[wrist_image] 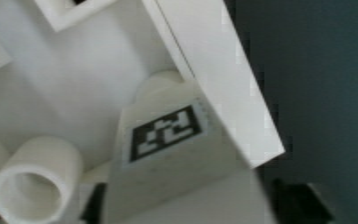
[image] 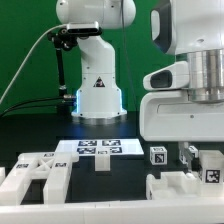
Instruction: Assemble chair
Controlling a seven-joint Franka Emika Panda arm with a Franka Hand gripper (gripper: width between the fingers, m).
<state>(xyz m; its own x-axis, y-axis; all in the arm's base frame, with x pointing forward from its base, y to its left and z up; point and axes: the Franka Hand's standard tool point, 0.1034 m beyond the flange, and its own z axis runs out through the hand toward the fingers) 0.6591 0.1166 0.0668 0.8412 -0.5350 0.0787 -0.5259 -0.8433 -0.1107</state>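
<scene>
Loose white chair parts lie along the front of the black table: notched slabs (image: 35, 178) on the exterior view's left, a small block (image: 100, 163) in the middle and a blocky tagged part (image: 185, 185) on the exterior view's right. My gripper (image: 195, 155) is down over that right-hand part. In the wrist view a white slab-like part (wrist_image: 185, 190) with a square tag (wrist_image: 167, 131) fills the space between my dark fingers (wrist_image: 101, 205), and my gripper (wrist_image: 197, 208) is closing on its two sides. A round peg end (wrist_image: 34, 182) and a long white edge (wrist_image: 220, 80) lie close beside it.
The marker board (image: 100, 147) lies flat in the middle of the table, in front of the arm's base (image: 98, 95). A tagged cube (image: 158, 155) stands just to the exterior view's left of my gripper. A green wall closes the back.
</scene>
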